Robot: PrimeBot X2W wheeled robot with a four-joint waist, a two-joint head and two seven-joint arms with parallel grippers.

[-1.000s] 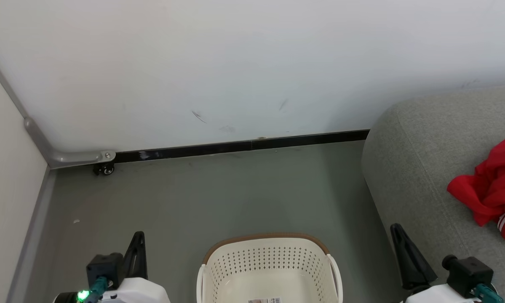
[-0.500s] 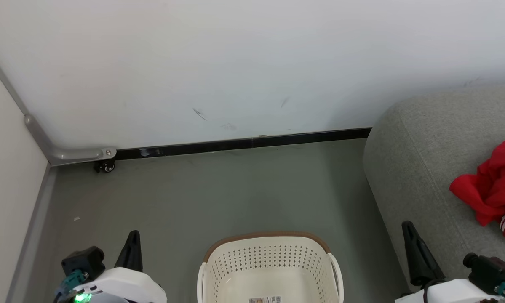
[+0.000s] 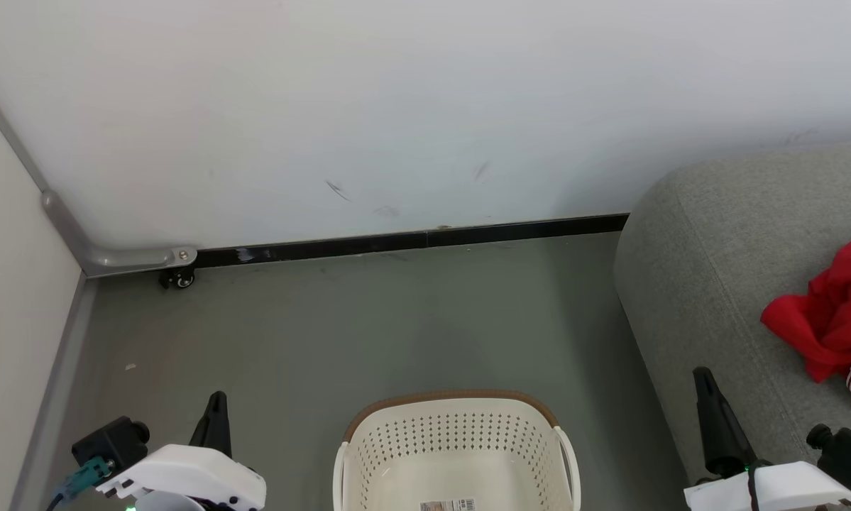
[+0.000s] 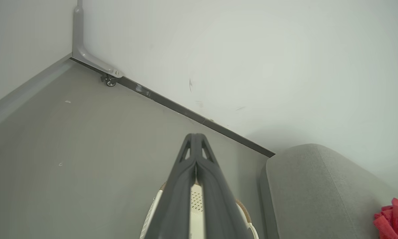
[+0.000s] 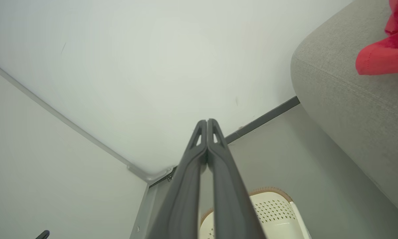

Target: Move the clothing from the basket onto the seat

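The clothing (image 3: 833,319) lies on the grey sofa seat (image 3: 709,248), ahead and right of the right gripper (image 3: 702,377), which like the left gripper (image 3: 217,399) is pressed together on nothing; a garment hidden in the basket (image 3: 453,433) between them, whose near part is cut off, could get left behind.

Our left gripper (image 3: 216,408): fingers pressed together, empty, pointing forward, nearly level. Our right gripper (image 3: 703,387): likewise closed, empty, pointing forward; both held low.

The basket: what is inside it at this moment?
The basket shows a bare pale inside with a label sticker, no garment; its near part is outside the picture. The clothing lies on the seat.
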